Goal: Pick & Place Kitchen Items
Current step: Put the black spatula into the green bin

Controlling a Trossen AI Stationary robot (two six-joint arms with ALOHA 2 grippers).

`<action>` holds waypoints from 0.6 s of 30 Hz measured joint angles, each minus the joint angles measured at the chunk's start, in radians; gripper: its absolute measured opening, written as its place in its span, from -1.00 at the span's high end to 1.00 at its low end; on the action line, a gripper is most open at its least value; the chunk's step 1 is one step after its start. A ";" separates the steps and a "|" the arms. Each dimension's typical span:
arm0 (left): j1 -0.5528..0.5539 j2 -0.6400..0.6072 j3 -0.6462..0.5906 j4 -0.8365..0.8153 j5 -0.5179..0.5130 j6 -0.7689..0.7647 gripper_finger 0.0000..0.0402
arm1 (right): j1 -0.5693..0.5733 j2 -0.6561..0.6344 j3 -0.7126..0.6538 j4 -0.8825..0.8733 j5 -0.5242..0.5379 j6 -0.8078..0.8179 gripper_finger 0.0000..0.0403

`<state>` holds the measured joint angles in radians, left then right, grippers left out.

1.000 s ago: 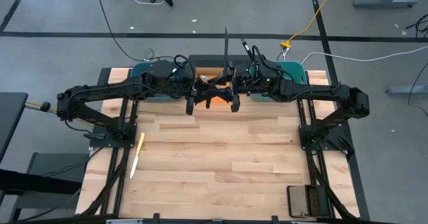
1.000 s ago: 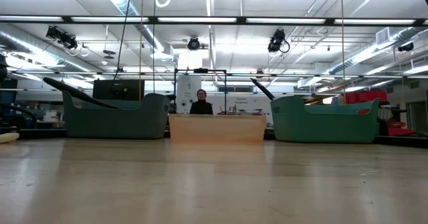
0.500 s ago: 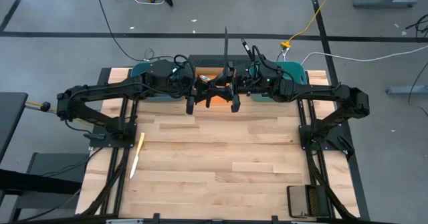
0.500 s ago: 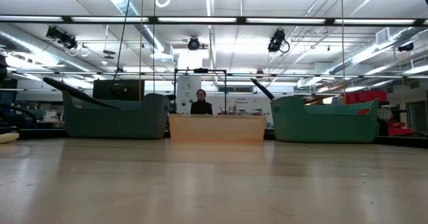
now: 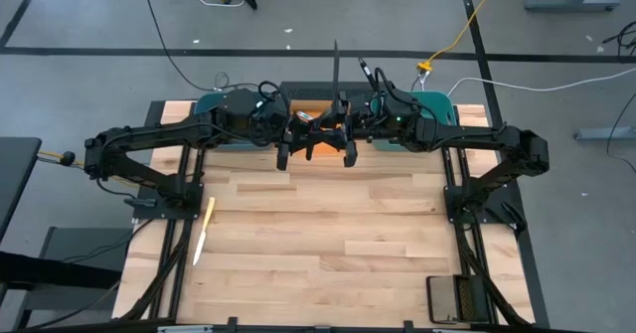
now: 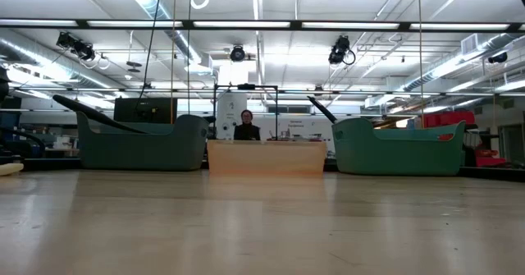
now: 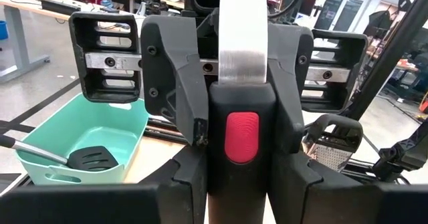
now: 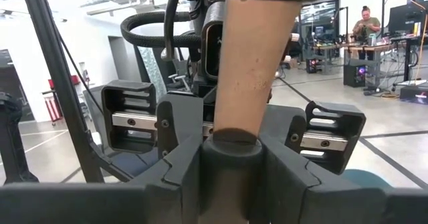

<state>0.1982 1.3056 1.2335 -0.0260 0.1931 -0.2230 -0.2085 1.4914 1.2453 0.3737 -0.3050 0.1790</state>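
A utensil (image 7: 242,83) with a black handle, a red spot, a silver shaft and a black head stands upright, head up, high over the orange bin (image 5: 320,109) at the table's far middle. My left gripper (image 7: 241,177) and my right gripper (image 8: 227,164) meet there, both shut on the utensil; in the high view they show as left gripper (image 5: 303,132) and right gripper (image 5: 343,129). A yellow-handled knife (image 5: 204,231) lies flat on the table near the left arm's base. A black slotted spatula (image 7: 90,158) rests in a teal bin (image 7: 80,130). My left gripper pinches the utensil's black handle (image 7: 242,150) between its two fingers, beside the red spot. It comes in level from the table's left, fingers across the utensil. The utensil stands upright, lifted clear. My right gripper pinches the handle's upper end (image 8: 227,144), just under the shaft, between its two fingers (image 7: 175,70). It comes in level from the table's right, across the utensil, above the left gripper's hold.
Two teal bins (image 6: 139,144) (image 6: 398,148) flank the orange bin (image 6: 267,156) along the far edge, dark utensil handles sticking out of both. A dark slotted object (image 5: 457,298) lies at the near right corner. Bare wood (image 5: 328,234) spans the table's middle and near part.
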 joint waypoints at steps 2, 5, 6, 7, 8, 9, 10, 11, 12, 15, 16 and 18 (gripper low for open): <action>0.000 0.000 0.000 0.000 -0.006 0.000 0.39 | 0.000 0.000 0.000 0.000 0.000 -0.002 0.35; 0.000 0.000 0.000 0.000 -0.012 0.000 0.37 | 0.000 0.000 0.000 0.000 -0.002 -0.004 0.36; 0.000 0.000 0.000 0.000 -0.012 0.000 0.38 | 0.000 0.000 0.000 0.000 -0.003 -0.004 0.36; 0.000 0.000 0.000 0.000 -0.012 0.000 0.38 | 0.000 0.000 0.000 0.000 -0.003 -0.004 0.37; 0.000 0.000 0.000 0.000 -0.013 0.000 0.39 | 0.000 0.000 0.000 0.000 -0.003 -0.004 0.37; 0.000 0.000 0.000 0.000 -0.013 0.000 0.39 | 0.000 0.000 0.000 0.000 -0.003 -0.005 0.37; 0.000 0.000 0.000 0.000 -0.013 0.000 0.39 | 0.000 0.000 0.000 0.000 -0.003 -0.005 0.37; 0.000 0.000 0.000 0.000 -0.014 0.000 0.38 | 0.000 0.000 0.000 0.000 -0.003 -0.006 0.37; 0.000 0.000 0.000 0.000 -0.014 0.000 0.36 | 0.000 0.000 0.000 0.000 -0.003 -0.008 0.37; 0.000 0.000 0.000 -0.001 -0.018 -0.003 0.26 | 0.000 0.000 0.000 0.000 -0.002 -0.015 0.37; 0.000 0.000 0.000 -0.001 -0.017 -0.004 0.22 | 0.000 0.000 0.000 0.000 -0.002 -0.015 0.37; 0.000 0.000 0.000 -0.002 -0.018 -0.003 0.17 | 0.000 0.000 0.000 0.000 -0.002 -0.014 0.37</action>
<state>0.1980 1.3056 1.2335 -0.0277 0.1753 -0.2264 -0.2089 1.4910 1.2453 0.3740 -0.3069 0.1646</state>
